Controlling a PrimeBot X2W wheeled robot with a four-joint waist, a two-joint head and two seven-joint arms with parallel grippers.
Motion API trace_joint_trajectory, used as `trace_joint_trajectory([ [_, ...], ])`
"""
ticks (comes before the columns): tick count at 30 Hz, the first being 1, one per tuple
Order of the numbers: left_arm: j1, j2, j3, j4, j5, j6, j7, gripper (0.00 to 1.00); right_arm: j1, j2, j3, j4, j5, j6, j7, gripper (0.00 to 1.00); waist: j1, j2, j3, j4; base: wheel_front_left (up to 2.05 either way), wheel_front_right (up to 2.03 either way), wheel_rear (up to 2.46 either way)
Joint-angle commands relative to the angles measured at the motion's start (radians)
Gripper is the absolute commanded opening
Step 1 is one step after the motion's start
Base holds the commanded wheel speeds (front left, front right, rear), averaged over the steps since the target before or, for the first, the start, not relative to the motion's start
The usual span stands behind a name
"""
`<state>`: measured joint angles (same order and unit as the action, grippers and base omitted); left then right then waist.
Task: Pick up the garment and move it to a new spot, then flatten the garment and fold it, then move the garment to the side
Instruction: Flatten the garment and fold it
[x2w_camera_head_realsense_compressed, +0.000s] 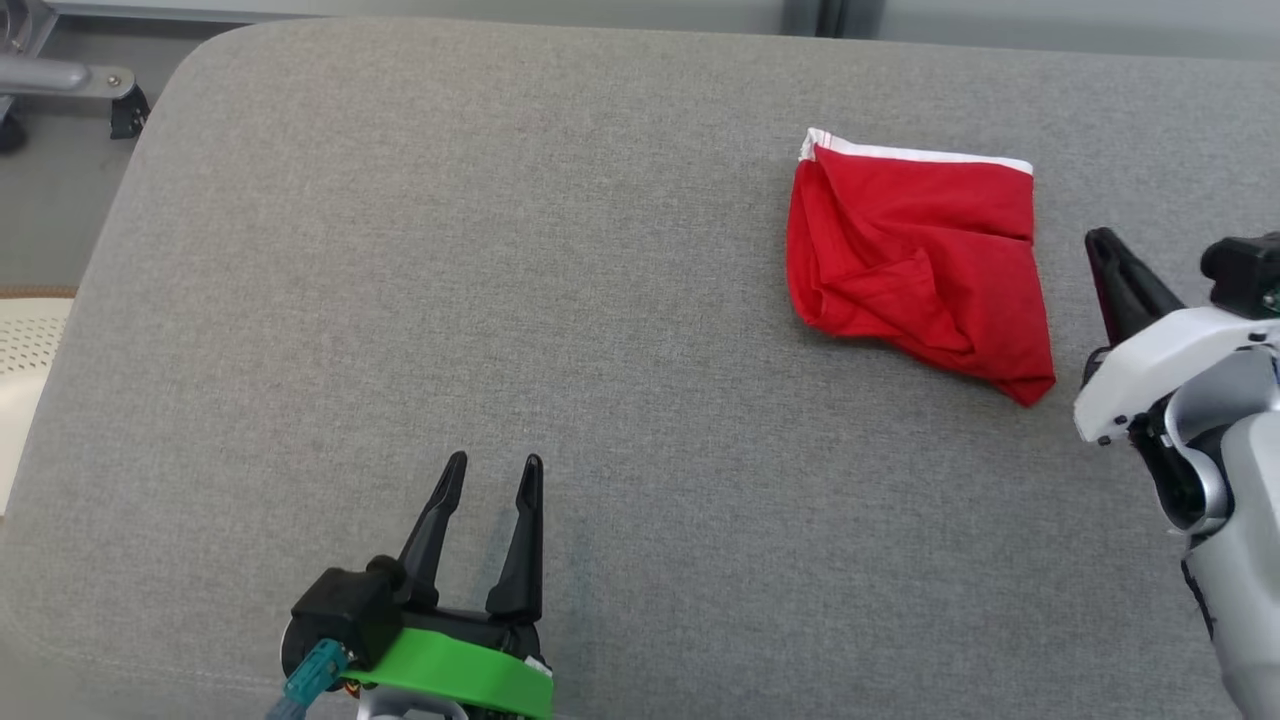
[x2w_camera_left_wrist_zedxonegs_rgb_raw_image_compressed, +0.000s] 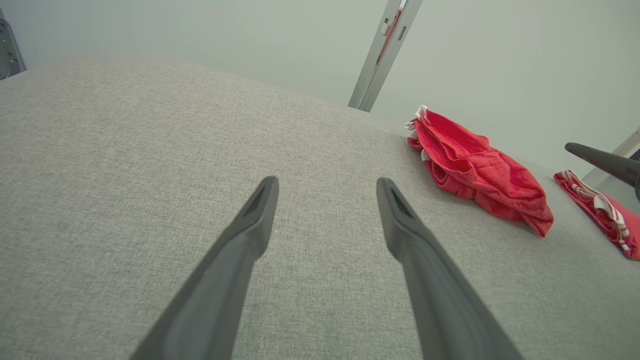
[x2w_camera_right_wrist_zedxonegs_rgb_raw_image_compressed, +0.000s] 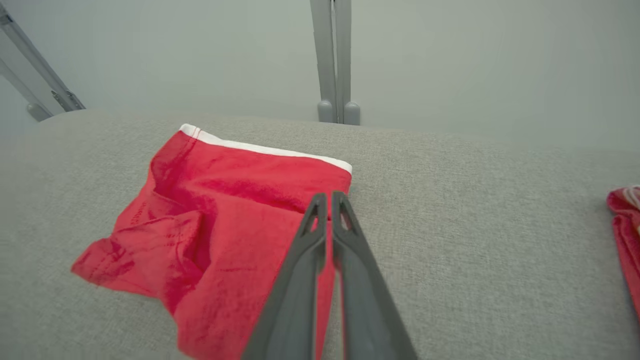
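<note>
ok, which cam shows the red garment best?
Head view: whole red garment from above, unobstructed. Right wrist view: close, partly behind the right gripper. Left wrist view: low angle, foreshortened.

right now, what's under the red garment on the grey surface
The red garment lies on the grey fabric surface, which shows all round its edges. Whether anything else sits beneath it cannot be seen, because its own folded layers cover that patch.

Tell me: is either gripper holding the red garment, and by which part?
Nothing is held. The right gripper is shut on nothing, beside the red garment's right edge and apart from it; the left gripper stands open over the grey cushion.
</note>
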<state>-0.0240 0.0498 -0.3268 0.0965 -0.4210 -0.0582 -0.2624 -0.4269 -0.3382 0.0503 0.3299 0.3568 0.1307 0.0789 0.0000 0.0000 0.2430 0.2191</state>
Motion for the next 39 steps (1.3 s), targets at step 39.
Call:
trace_joint_trajectory([
  [39,0.005,0.002,0.014,0.009,-0.012,0.012,-0.003,1.0,-0.109,0.054,0.522,0.234,0.061,-0.001,-0.138,0.0,0.0,0.0,-0.021,0.026,0.0,0.0,0.0],
])
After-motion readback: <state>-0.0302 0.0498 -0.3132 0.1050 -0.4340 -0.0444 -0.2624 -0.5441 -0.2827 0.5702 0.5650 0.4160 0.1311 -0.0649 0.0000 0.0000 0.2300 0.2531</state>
